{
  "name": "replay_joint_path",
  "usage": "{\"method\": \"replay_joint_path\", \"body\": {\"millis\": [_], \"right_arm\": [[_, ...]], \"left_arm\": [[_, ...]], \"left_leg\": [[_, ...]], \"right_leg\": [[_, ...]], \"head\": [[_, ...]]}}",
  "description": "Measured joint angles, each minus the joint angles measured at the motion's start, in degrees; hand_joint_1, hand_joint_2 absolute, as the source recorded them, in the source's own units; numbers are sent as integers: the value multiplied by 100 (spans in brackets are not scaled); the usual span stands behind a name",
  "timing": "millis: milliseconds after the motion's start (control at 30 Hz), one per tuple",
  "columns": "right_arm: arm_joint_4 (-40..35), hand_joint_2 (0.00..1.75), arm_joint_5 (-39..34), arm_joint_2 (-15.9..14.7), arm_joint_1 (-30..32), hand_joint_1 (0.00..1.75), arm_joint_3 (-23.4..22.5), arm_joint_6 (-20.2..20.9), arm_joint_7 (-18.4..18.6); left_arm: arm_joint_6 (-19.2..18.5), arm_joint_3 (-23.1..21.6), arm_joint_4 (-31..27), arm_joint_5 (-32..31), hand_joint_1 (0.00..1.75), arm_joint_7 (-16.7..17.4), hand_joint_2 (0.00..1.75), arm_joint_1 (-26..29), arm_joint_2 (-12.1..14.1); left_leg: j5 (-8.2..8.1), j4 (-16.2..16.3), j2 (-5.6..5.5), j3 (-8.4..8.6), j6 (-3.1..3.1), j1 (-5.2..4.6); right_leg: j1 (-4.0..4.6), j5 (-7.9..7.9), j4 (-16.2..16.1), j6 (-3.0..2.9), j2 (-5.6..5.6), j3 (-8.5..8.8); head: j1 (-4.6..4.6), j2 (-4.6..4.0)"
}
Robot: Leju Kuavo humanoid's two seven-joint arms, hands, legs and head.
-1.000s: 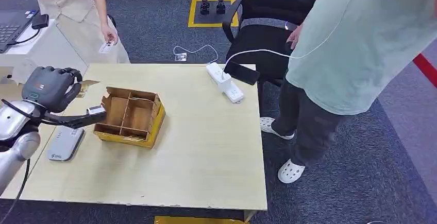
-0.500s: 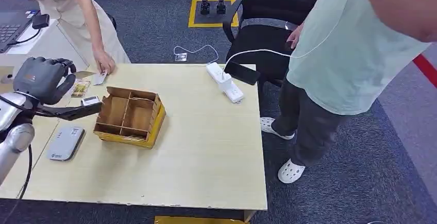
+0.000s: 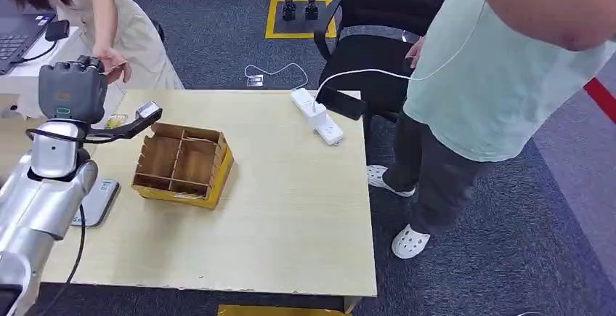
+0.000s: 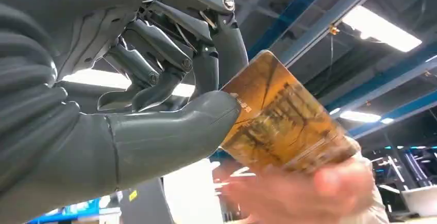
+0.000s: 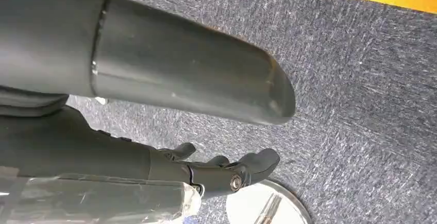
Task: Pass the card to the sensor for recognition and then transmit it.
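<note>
Head view: the robot's silver left arm rises from the lower left, its grey left hand (image 3: 69, 92) lifted above the far left corner of a pale wooden desk (image 3: 290, 207). A person's hand (image 3: 114, 62) reaches in right beside it. On the desk sit an open cardboard box with dividers (image 3: 183, 164), a flat grey sensor (image 3: 93, 201) near the left edge, and a white power strip (image 3: 317, 115) at the far edge. A second person in a pale green shirt (image 3: 501, 76) stands to the right.

Left wrist view: the left hand (image 4: 154, 105) pinches an orange card (image 4: 281, 118) between thumb and fingers; a blurred person's hand (image 4: 304, 193) touches the card's far edge.

Right wrist view: the right hand (image 5: 206, 131) hangs over grey carpet (image 5: 360, 80), its dark fingers apart and holding nothing.
</note>
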Motion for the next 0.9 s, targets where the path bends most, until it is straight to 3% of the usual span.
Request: {"method": "replay_joint_path", "body": {"millis": [133,167,200,567,767,900], "right_arm": [[0,0,13,11,-6,0,28,-2,0],[0,0,11,11,-5,0,37,-2,0],[0,0,7,11,-5,0,44,-2,0],[0,0,0,15,0,0,59,0,13],[0,0,-44,15,22,0,59,-2,15],[0,0,-63,15,36,0,59,-9,13]], "left_arm": [[116,33,489,-149,175,57,175,-245,-261],[123,44,580,-162,23,55,175,-281,-305],[129,57,657,-166,0,55,175,-314,-346],[249,188,1050,-256,0,59,175,-413,-471],[273,435,1327,-234,0,51,175,-429,-87],[284,619,1601,-216,0,50,175,-428,302]], "left_leg": [[0,0,2,0,-1,0],[0,0,3,0,-1,0],[0,0,4,0,-1,0],[0,-2,5,-4,0,0],[0,-3,15,-2,-2,1],[1,-5,16,-3,-2,2]], "right_leg": [[0,0,1,0,3,-1],[1,0,1,0,4,-1],[1,0,1,0,4,-2],[1,-1,2,0,6,-2],[1,-1,9,-2,16,-7],[2,-3,12,-4,17,-9]], "head": [[2,0],[-2,0],[2,0],[2,0],[2,0],[2,0]]}}
